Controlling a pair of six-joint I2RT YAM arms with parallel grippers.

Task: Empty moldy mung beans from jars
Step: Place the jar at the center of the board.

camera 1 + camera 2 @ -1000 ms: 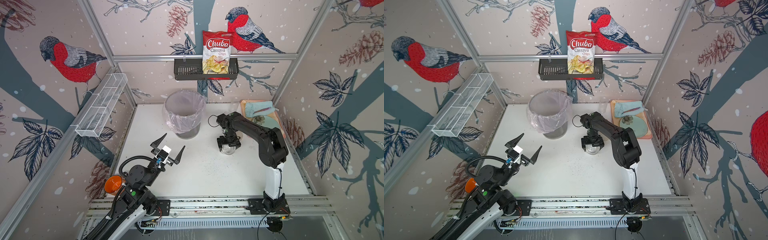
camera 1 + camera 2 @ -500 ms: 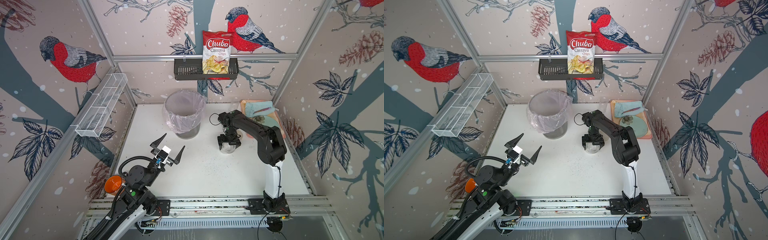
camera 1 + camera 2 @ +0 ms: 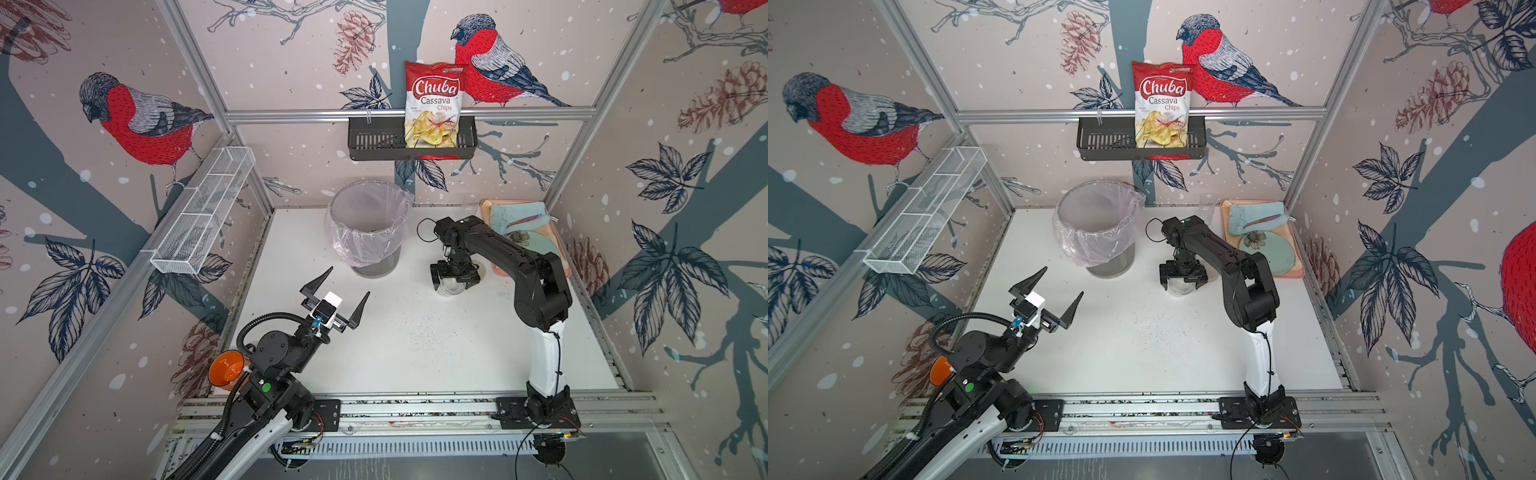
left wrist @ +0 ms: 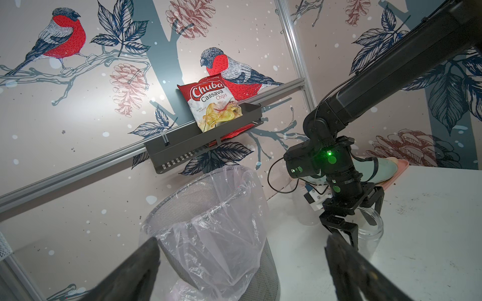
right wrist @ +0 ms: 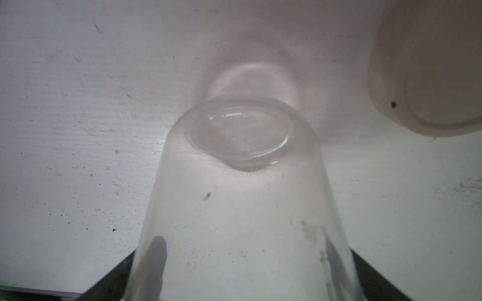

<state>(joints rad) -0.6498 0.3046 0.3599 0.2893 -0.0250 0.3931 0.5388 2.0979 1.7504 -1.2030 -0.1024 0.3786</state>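
A clear lidless jar (image 3: 451,291) (image 3: 1181,291) stands upright on the white table to the right of the bin, and it looks empty. My right gripper (image 3: 454,284) (image 3: 1182,284) (image 4: 362,229) (image 5: 243,260) points down over it, open, with a finger on either side of the glass (image 5: 242,130). A beige lid (image 5: 427,65) lies beside this jar. Another clear jar (image 4: 302,208) stands behind my right gripper. The mung beans are out of view. My left gripper (image 3: 349,282) (image 3: 1063,281) (image 4: 242,241) hangs open and empty at the front left, facing the bin.
A grey mesh bin (image 3: 365,195) (image 4: 182,198) with a clear liner stands at the back centre. A pink tray (image 3: 498,272) with a teal cloth and plate sits back right. A chips bag (image 3: 434,104) rests in the black wall shelf. Dark specks (image 3: 415,328) dot the table.
My right gripper's jaws have spread wider around the jar, which stays standing on the table. The left arm has not moved.
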